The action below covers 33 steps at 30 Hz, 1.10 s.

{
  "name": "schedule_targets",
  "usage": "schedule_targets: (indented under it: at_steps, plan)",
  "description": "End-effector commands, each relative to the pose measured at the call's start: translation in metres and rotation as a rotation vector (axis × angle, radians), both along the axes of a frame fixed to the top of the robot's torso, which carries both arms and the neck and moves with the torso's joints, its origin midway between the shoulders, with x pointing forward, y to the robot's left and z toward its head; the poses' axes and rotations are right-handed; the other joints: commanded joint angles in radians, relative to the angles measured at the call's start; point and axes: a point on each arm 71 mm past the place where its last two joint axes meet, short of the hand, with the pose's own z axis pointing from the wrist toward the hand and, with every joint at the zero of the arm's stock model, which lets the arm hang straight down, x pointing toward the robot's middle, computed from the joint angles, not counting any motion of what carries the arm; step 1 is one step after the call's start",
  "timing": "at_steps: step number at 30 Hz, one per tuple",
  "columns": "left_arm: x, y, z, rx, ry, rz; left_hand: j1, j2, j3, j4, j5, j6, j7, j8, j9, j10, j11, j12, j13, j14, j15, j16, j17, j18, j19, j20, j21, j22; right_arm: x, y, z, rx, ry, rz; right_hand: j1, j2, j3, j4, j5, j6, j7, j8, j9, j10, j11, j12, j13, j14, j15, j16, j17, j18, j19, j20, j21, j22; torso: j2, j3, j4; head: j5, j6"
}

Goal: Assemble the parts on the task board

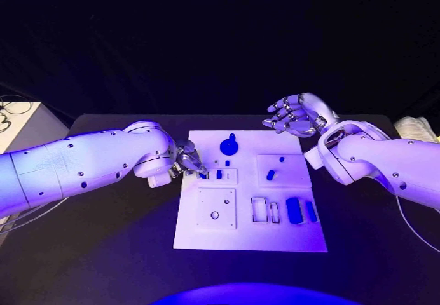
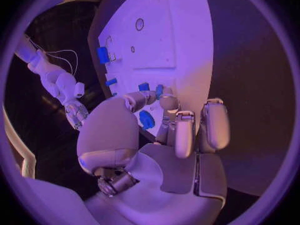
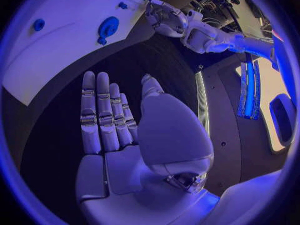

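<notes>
While the right robot hand (image 1: 295, 116) hovers open, the left robot hand (image 1: 190, 160) pinches a blue part (image 1: 203, 174).

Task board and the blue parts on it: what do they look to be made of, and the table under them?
The task board looks like matte white plastic or painted plate: flat, even, with clean-cut slots and no glare. The blue parts look like solid moulded or printed plastic, uniform in colour with a dull sheen. The table looks matte black, possibly a laminate or a cover; the pictures leave that open.
</notes>
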Motion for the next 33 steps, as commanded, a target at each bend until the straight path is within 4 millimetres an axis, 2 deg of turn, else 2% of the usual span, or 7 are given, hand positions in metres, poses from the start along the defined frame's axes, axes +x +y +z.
schedule_targets:
  at_steps: [1, 5, 17, 33]
  plan:
    - [-0.002, -0.003, 0.000, 0.027, -0.006, -0.024, 0.001, 0.009, 0.151, -0.154, 0.002, 0.017, -0.010, 0.005, 0.001, 0.004, 0.001, 0.002, 0.000, 0.098, -0.006, 0.002, 0.251, -0.015, 0.001, -0.002, 0.000, -0.001, -0.001, 0.002, 0.000, -0.001, -0.001, 0.015, 0.006, -0.001, 0.007, -0.002, 0.005, 0.010, 0.020, -0.004, -0.002, 0.007, 0.001, -0.004, -0.002, -0.004, 0.001, -0.003, -0.001, 0.013, -0.005, 0.001, -0.004, -0.001, 0.001, 0.0003, -0.0005, 0.002, -0.002]
    - [-0.003, -0.007, -0.001, 0.036, -0.010, -0.036, 0.000, 0.009, 0.151, -0.155, 0.002, 0.016, -0.010, 0.004, 0.001, 0.003, 0.001, 0.001, -0.002, 0.098, -0.006, 0.002, 0.250, -0.014, -0.001, -0.003, -0.001, -0.003, -0.001, 0.002, 0.000, -0.001, 0.001, 0.016, 0.006, 0.000, 0.007, -0.002, 0.006, 0.010, 0.020, -0.004, -0.002, 0.008, 0.001, -0.004, -0.003, -0.004, 0.001, -0.003, -0.002, 0.013, -0.005, 0.001, -0.004, -0.002, 0.000, 0.0001, 0.0008, 0.002, -0.003]
    - [-0.001, -0.012, 0.000, 0.059, -0.039, -0.050, -0.001, 0.009, 0.152, -0.155, 0.001, 0.016, -0.010, 0.004, 0.001, 0.003, 0.001, 0.001, -0.003, 0.098, -0.006, 0.002, 0.250, -0.014, -0.001, -0.003, -0.001, -0.003, -0.001, 0.002, -0.001, -0.001, 0.004, 0.019, 0.005, 0.000, 0.007, -0.001, 0.006, 0.010, 0.020, -0.004, -0.002, 0.008, 0.001, -0.005, -0.003, -0.005, 0.001, -0.004, -0.003, 0.013, -0.005, 0.001, -0.004, -0.003, 0.001, 0.0010, -0.0010, 0.003, -0.004]
    - [-0.001, -0.016, 0.001, 0.093, -0.073, -0.073, -0.003, 0.009, 0.153, -0.157, 0.000, 0.017, -0.010, 0.005, 0.001, 0.002, 0.001, -0.001, -0.006, 0.098, -0.007, 0.002, 0.250, -0.014, 0.000, -0.003, 0.000, -0.002, -0.001, 0.002, -0.001, -0.002, 0.007, 0.021, 0.005, 0.000, 0.007, -0.001, 0.007, 0.011, 0.020, -0.004, -0.002, 0.008, 0.001, -0.006, -0.004, -0.005, 0.001, -0.005, -0.004, 0.013, -0.006, 0.001, -0.004, -0.004, 0.000, 0.0003, 0.0001, 0.002, -0.013]
